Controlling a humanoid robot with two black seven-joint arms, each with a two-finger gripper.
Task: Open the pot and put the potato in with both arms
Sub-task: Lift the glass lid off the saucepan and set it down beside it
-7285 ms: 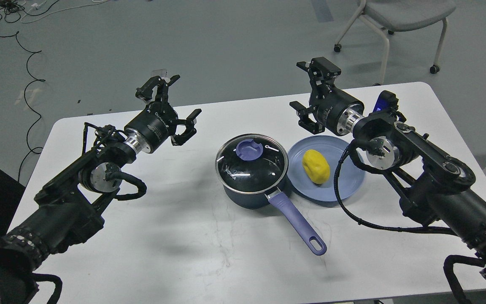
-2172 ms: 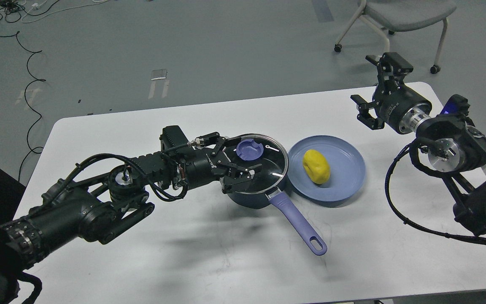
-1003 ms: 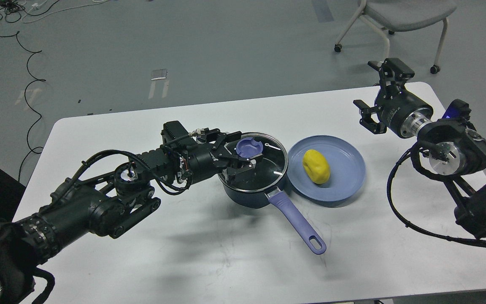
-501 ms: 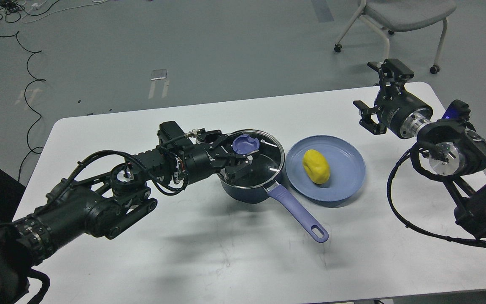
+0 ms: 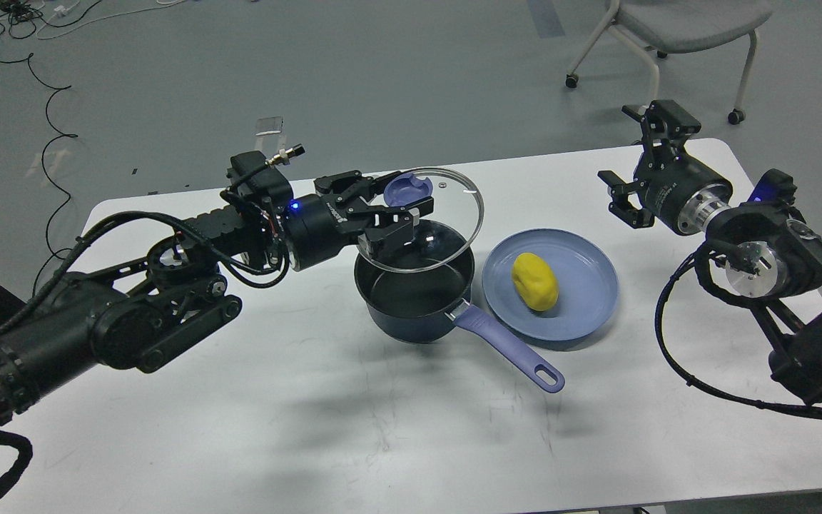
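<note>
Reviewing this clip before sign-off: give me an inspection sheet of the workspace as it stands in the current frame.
Surface: white table, scuffed, with rounded corners.
Job's things: pot uncovered, interior bare, purple handle pointing toward the near right; glass lid held tilted above the pot's far rim; potato lying on the blue plate, right of the pot.
Clutter: nothing seen.
Grippers: left gripper shut on the lid's purple knob; right gripper open, holding nothing, raised above the table's far right corner.
Cables: black cable looping from the right arm over the table; loose cords on the floor at far left.
Surroundings: grey floor; wheeled chair behind the table.
</note>
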